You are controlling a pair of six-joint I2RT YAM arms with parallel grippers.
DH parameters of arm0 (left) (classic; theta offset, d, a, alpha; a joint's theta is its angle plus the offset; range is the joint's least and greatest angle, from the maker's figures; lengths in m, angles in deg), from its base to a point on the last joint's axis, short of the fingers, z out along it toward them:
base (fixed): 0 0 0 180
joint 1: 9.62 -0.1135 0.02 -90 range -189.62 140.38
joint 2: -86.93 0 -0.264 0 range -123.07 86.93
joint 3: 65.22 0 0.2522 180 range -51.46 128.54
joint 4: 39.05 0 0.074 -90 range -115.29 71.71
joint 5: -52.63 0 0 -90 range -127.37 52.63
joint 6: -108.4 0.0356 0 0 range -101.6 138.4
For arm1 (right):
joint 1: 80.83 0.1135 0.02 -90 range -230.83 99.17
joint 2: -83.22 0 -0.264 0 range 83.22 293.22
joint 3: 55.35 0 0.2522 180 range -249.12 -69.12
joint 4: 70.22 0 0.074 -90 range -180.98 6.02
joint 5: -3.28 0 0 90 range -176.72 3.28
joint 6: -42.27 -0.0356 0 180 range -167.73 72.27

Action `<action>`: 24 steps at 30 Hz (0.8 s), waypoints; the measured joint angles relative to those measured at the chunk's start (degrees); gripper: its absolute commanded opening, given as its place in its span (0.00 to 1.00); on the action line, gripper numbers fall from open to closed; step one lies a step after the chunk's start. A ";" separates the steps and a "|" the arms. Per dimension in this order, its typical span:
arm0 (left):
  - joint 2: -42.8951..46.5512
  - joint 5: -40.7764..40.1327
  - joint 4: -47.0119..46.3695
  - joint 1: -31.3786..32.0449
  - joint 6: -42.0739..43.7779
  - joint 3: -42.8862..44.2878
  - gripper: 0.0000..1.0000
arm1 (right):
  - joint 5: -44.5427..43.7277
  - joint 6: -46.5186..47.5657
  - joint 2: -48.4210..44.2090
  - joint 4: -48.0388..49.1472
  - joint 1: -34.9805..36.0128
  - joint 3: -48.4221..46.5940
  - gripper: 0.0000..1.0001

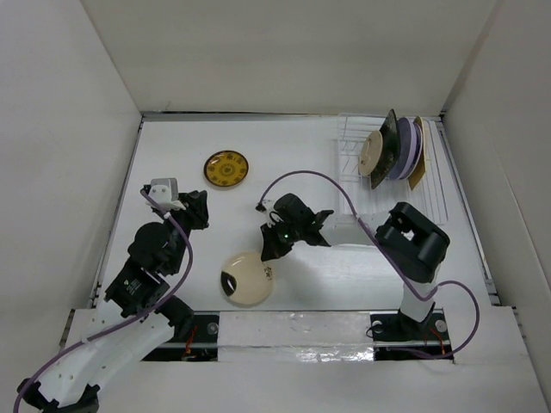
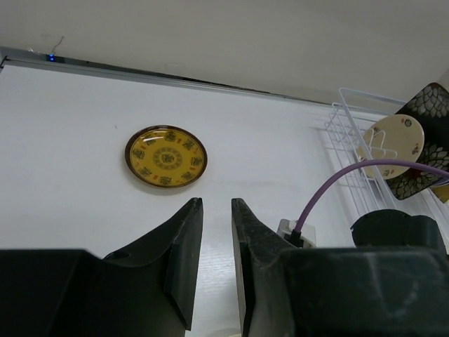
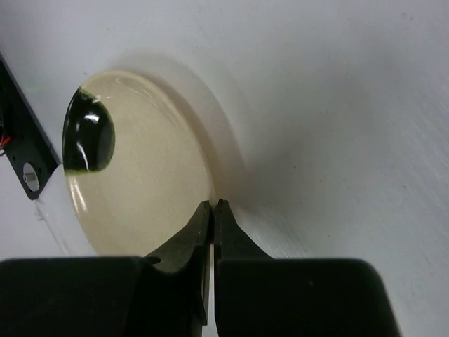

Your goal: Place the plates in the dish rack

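A cream round plate (image 1: 247, 278) lies at the near middle of the table; it fills the left of the right wrist view (image 3: 140, 182). My right gripper (image 1: 269, 249) (image 3: 212, 203) is shut on its far right rim. A dark-yellow patterned plate (image 1: 225, 169) (image 2: 166, 156) lies flat at the back left. My left gripper (image 1: 196, 206) (image 2: 216, 203) is open and empty, near of that plate and apart from it. The white wire dish rack (image 1: 353, 146) (image 2: 344, 123) at the back right holds a pale round plate with small marks (image 1: 371, 153), a black flowered plate (image 1: 386, 142), a lavender plate (image 1: 406, 153) and a mustard plate (image 1: 419, 168).
White walls enclose the table on the left, back and right. A purple cable (image 1: 318, 176) arcs over the right arm between the rack and the gripper. The right arm's elbow (image 1: 413, 241) sits just near of the rack.
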 measured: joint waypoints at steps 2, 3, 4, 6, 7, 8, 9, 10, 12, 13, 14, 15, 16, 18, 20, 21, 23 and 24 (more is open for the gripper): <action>1.18 0.28 -0.02 0.00 0.00 0.00 0.21 | -0.35 0.31 -0.76 -0.98 -0.37 -0.94 0.00; 1.86 0.35 -0.02 0.00 0.00 0.00 0.21 | -1.33 0.55 -1.88 -1.92 -0.74 -1.51 0.00; 2.40 0.50 -0.09 0.00 0.00 0.00 0.21 | -2.56 0.85 -3.10 -3.26 -1.36 -2.19 0.00; 3.54 0.79 -0.22 0.00 0.00 0.00 0.21 | -6.62 1.38 -7.17 -5.88 -4.00 -4.04 0.00; 4.09 0.96 -0.15 0.00 0.00 0.00 0.21 | -9.20 1.55 -9.73 -6.80 -5.95 -5.18 0.00; 4.63 1.31 -0.17 0.00 -0.02 0.00 0.22 | -12.61 1.77 -12.41 -7.76 -8.35 -6.78 0.00; 5.29 1.77 -0.17 0.00 -0.04 0.00 0.22 | -17.99 1.99 -14.14 -8.55 -10.10 -8.07 0.00; 5.99 2.27 -0.13 0.00 -0.04 0.00 0.22 | -22.58 2.40 -17.18 -9.14 -13.35 -11.37 0.00; 7.43 3.37 -0.17 0.00 -0.07 0.00 0.22 | -34.10 3.65 -19.58 -9.81 -17.46 -17.20 0.00; 7.76 3.82 -0.22 0.00 -0.07 0.00 0.22 | -41.24 4.70 -20.24 -9.70 -19.23 -19.80 0.00; 8.59 4.15 -0.20 0.00 -0.09 0.00 0.22 | -48.37 6.25 -20.61 -9.38 -20.83 -22.25 0.00; 9.11 4.50 -0.17 0.00 -0.09 0.00 0.23 | -54.10 7.78 -20.50 -9.57 -21.90 -24.04 0.00; 9.64 4.81 -0.15 0.00 -0.13 0.00 0.23 | -59.84 9.22 -20.11 -9.94 -22.84 -25.75 0.00; 10.69 5.31 -0.20 0.00 -0.28 0.00 0.23 | -68.87 12.83 -18.49 -10.54 -24.61 -27.87 0.00; 11.52 5.81 -0.22 0.00 -0.33 0.00 0.23 | -74.93 16.70 -15.78 -11.58 -26.43 -29.27 0.00; 11.80 6.16 -0.24 0.00 -0.37 0.00 0.23 | -76.65 18.14 -14.40 -12.35 -27.08 -29.90 0.00; 12.07 6.69 -0.26 0.00 -0.46 0.00 0.23 | -79.45 20.70 -10.93 -14.73 -28.46 -31.71 0.00; 12.09 6.84 -0.24 0.00 -0.50 0.00 0.23 | -80.52 21.94 -9.27 -15.56 -28.92 -32.57 0.00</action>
